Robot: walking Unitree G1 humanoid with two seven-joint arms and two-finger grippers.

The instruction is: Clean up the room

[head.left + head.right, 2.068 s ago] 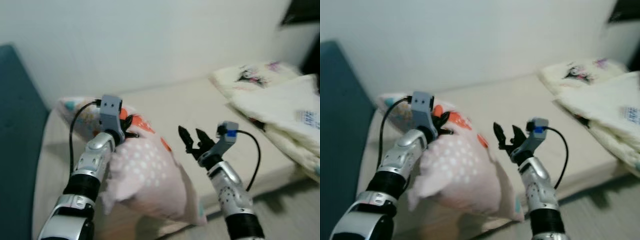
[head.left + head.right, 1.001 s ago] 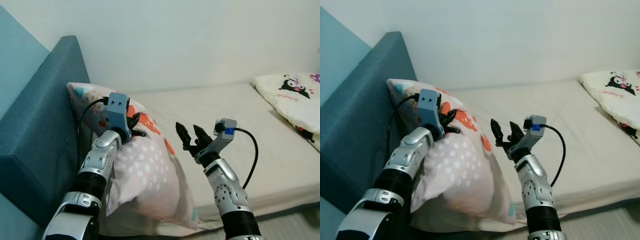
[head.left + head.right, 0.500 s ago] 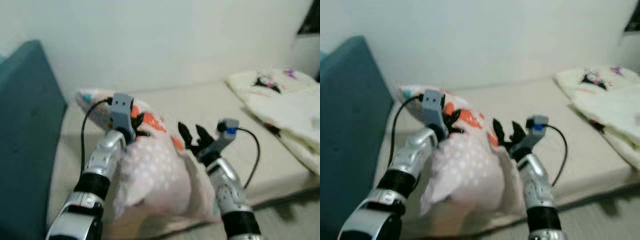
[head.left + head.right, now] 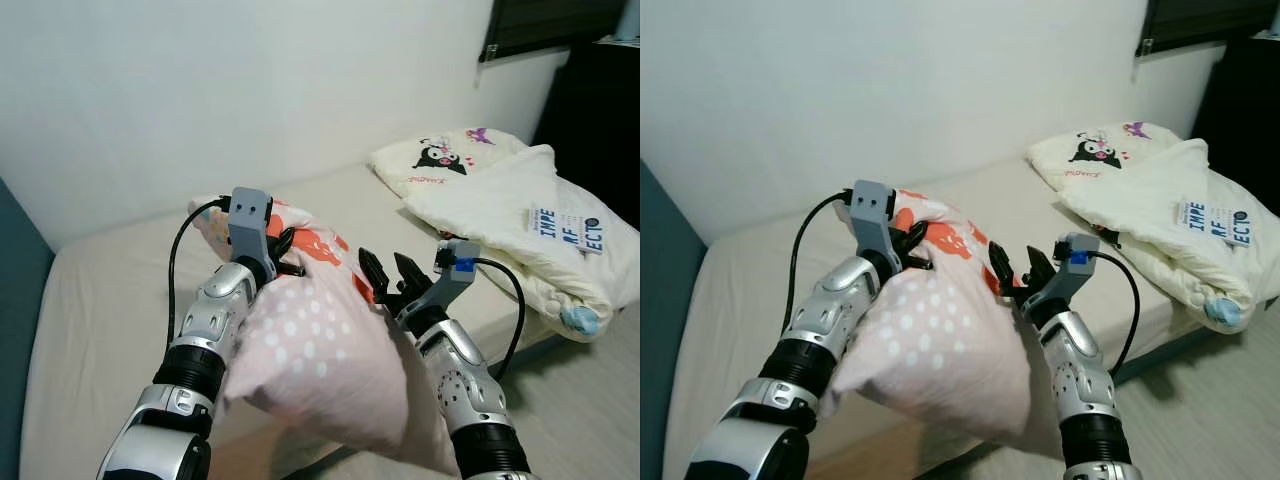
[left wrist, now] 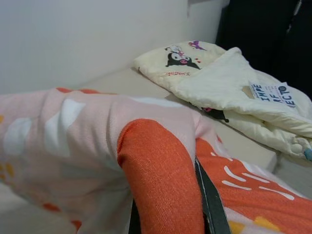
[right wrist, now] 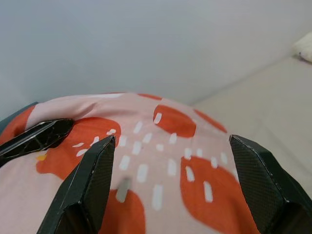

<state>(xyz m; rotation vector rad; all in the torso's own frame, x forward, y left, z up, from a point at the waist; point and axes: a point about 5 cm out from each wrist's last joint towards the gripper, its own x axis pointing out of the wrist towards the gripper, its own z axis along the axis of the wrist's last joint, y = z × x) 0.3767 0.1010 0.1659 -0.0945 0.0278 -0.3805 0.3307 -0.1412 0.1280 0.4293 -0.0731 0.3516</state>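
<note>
My left hand (image 4: 278, 252) grips the pillow (image 4: 310, 350) (lifted, unplaced); my right hand (image 4: 385, 275) gapes wide; bedding (image 4: 510, 215) at two o'clock looks unsorted.

The pink pillow (image 4: 310, 350) now hangs over the bed (image 4: 100, 300), clear of the teal headboard (image 4: 15, 330).

A pillow (image 4: 310, 350) is hanging between the grippers above the bed's (image 4: 100, 300) near edge; a quilt (image 4: 500, 215) is lying to its right.
</note>
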